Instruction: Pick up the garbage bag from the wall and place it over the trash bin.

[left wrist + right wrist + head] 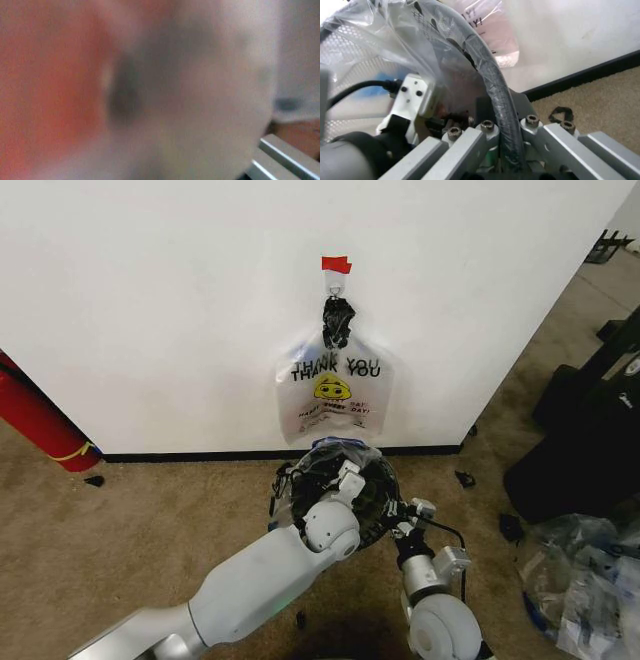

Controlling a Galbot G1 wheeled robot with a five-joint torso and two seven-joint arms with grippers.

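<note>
The trash bin (372, 492), black wire mesh, stands on the carpet against the wall (150, 300), under the hook (335, 280) and red tape (336, 264). The garbage bag (345, 447), see-through with a blue patch, is draped over the bin's mouth. My left arm (330, 525) reaches down into the bin, and its gripper is buried among the plastic there. My right gripper (408, 520) sits at the bin's near right rim. In the right wrist view this right gripper (509, 124) is shut on the rim (495, 90) with the garbage bag's film (420, 45) over it.
A clear "THANK YOU" smiley bag (335, 385) hangs from the hook just above the bin. A long red cylinder (35, 420) leans at the left. Black gear (590, 430) and a heap of plastic bags (585, 580) crowd the right. Open carpet lies to the left.
</note>
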